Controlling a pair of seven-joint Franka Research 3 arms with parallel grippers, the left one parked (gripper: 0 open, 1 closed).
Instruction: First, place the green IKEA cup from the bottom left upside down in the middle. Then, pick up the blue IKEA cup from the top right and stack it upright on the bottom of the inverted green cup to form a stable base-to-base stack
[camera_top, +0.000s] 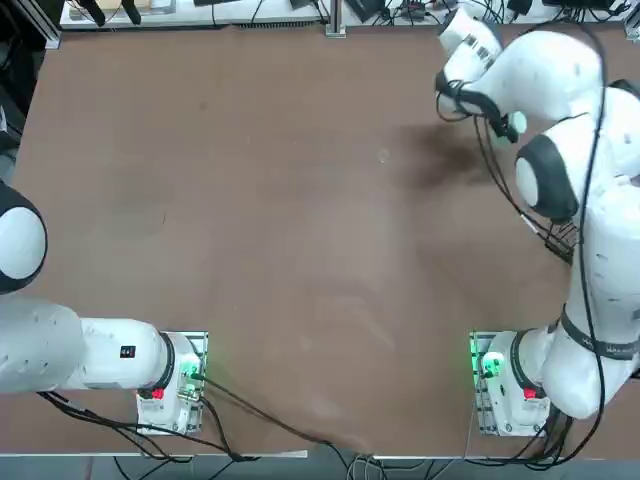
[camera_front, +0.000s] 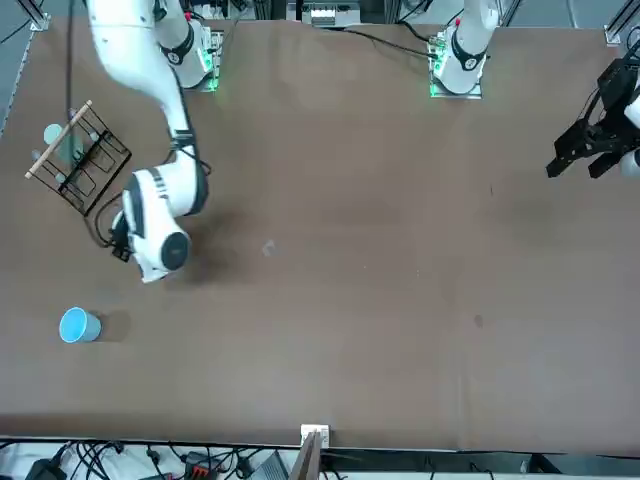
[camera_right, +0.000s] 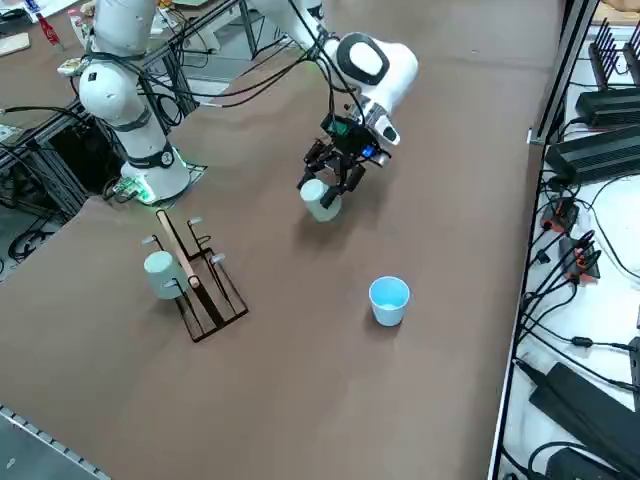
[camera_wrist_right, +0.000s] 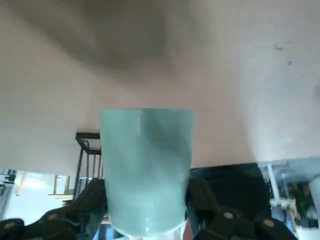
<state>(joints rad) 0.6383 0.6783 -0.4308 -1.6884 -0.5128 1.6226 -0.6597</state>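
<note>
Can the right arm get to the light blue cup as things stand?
Probably not yet: the right gripper's jaws are closed on a green cup. Otherwise the way to the blue cup looks free.

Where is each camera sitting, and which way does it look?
Top: overhead, looking down; both arms show.
Front: across the table, facing the robot; both arms show, and the blue cup.
Right side: raised, looking diagonally down; right arm, same blue cup.
Right wrist: on that arm, looking at the right gripper holding a green cup.
</note>
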